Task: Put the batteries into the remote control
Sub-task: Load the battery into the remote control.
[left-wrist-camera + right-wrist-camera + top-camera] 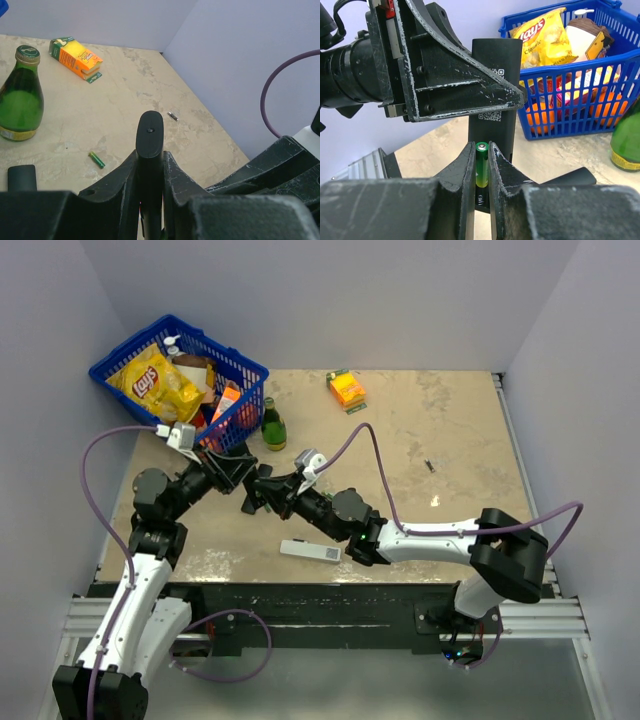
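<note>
The left pincer [150, 159] clamps the black remote control [150, 131] clear of the desk [130, 85]; the right pincer [481, 152] pinches 1 green battery [481, 165] at its back (compartment hard to see). Loading looks barely begun, with nothing visibly seated yet; a second battery [96, 159] lies on the desk.

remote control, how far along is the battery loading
Done: the left claw grips the remote control. In hand: the right claw pinches one green battery in front of the remote's back. Left: seating it, then the loose battery lying on the table.
</note>
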`<control>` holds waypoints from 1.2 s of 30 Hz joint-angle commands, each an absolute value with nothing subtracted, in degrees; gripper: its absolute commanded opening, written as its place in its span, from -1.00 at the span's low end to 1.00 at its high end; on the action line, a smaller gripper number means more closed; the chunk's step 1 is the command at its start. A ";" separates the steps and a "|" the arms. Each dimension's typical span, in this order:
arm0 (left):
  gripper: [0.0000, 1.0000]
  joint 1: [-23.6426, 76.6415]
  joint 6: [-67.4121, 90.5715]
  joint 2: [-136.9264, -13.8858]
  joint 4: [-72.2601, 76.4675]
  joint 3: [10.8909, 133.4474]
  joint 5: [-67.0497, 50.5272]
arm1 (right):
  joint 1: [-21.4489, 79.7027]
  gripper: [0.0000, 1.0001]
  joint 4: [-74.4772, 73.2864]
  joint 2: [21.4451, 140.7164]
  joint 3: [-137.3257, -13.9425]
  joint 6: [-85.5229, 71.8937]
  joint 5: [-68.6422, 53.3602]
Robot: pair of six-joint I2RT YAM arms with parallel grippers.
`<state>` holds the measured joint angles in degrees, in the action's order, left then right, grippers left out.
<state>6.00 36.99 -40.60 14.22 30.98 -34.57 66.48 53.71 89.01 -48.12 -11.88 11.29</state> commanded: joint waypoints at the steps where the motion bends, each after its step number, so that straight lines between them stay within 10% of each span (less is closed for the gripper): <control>1: -1.00 5.45 39.19 -40.25 18.63 30.33 -35.60 | 66.80 -1.00 57.66 89.91 -49.48 -10.37 12.66; 36: -1.00 5.54 52.82 -44.21 39.02 25.49 -29.80 | 66.80 -1.00 35.60 93.96 -55.98 -8.26 15.03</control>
<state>5.28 49.15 -44.75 29.41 25.08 -30.39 66.54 44.16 91.85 -54.02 -8.97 14.09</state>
